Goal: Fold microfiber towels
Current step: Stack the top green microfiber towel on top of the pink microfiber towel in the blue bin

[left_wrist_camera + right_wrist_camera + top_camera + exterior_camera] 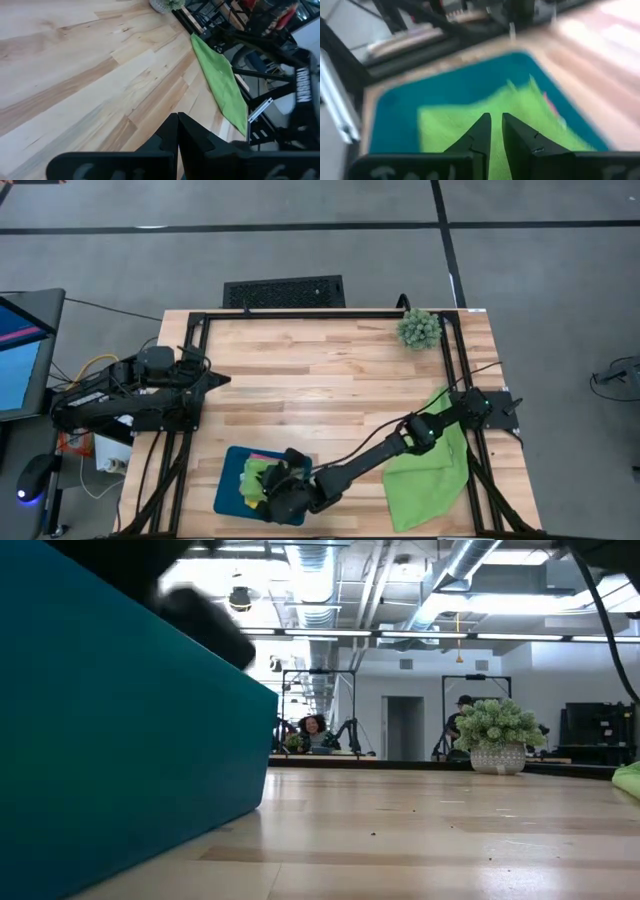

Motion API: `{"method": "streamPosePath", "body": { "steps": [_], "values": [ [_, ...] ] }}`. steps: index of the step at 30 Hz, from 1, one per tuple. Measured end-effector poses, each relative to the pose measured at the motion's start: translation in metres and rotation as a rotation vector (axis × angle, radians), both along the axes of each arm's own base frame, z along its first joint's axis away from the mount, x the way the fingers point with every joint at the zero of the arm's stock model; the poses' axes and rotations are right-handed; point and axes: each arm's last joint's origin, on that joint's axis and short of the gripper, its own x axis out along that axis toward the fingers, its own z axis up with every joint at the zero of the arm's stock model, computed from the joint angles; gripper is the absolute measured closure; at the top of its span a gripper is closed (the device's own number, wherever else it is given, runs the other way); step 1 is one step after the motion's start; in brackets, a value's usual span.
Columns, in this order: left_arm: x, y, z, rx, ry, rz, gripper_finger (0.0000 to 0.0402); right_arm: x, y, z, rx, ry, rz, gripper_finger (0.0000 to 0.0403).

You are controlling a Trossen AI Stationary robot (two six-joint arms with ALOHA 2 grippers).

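Note:
A dark teal tray [228, 480] stands at the table's near edge, left of middle. It holds folded lime green towels [255, 480], and a pink edge [266, 457] shows at their far side. My right gripper [495, 120] grips the green towel in the tray [450, 125]. Its fingers stand a narrow gap apart with the towel between them. A limp lime green towel [430, 470] lies at the near right, partly under my right arm. My left gripper [177, 119] is shut and empty at the table's left edge [215, 380].
A small spiky green plant [418, 328] stands at the far right corner and also shows in the low view [497, 735]. The tray's wall [100, 740] fills the left of the low view. Bare wood lies across the table's middle and far part. People show in the room behind.

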Motion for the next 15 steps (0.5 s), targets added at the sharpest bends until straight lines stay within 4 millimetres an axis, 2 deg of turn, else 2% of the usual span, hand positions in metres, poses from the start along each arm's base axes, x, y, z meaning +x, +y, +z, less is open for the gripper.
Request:
{"method": "streamPosePath", "body": {
  "steps": [4, 9, 11, 15],
  "values": [
    [0.000, 0.000, 0.000, 0.002, 0.001, 0.004, 0.0402, 0.000, -0.004, 0.029, -0.018, -0.051, 0.015, 0.0333],
    [0.000, 0.000, 0.000, 0.012, 0.006, -0.001, 0.0401, 0.006, -0.001, 0.041, -0.048, -0.150, 0.063, 0.0333],
    [0.000, 0.000, 0.000, 0.018, 0.007, -0.004, 0.0401, 0.008, 0.002, 0.037, -0.040, -0.162, 0.099, 0.0333],
    [0.000, 0.000, -0.001, 0.031, 0.015, -0.006, 0.0401, 0.009, 0.002, 0.007, -0.055, -0.089, 0.131, 0.0333]
  ]
}}
